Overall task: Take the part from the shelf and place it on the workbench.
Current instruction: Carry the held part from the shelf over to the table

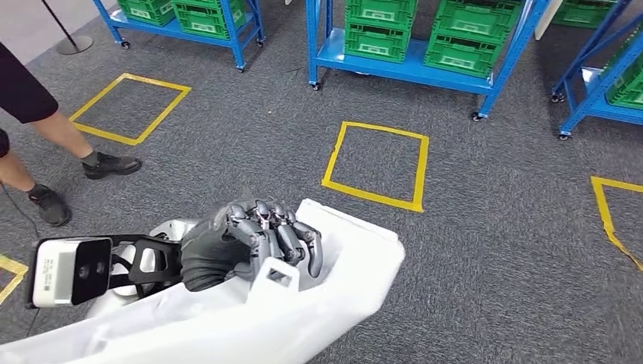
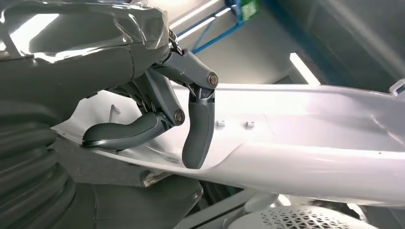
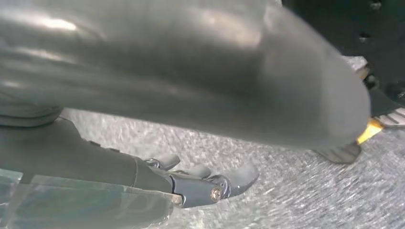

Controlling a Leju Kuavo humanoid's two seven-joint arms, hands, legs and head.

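A large white moulded part (image 1: 341, 284) lies across the bottom of the head view, tilted, its far end over the grey carpet. My left hand (image 1: 254, 244) grips its upper edge with the fingers curled over the rim. In the left wrist view the dark fingers (image 2: 197, 133) wrap down onto the white part (image 2: 315, 129), and the thumb lies along its edge. My right hand (image 3: 200, 183) hangs above the carpet with its fingers stretched out and nothing in them.
Blue wheeled shelves (image 1: 402, 64) with green crates (image 1: 462, 38) stand ahead, with more at the back left and right. Yellow tape squares (image 1: 377, 163) mark the grey carpet. A person's legs and dark shoes (image 1: 110, 164) are at the left. A pole base (image 1: 73, 44) stands at the back left.
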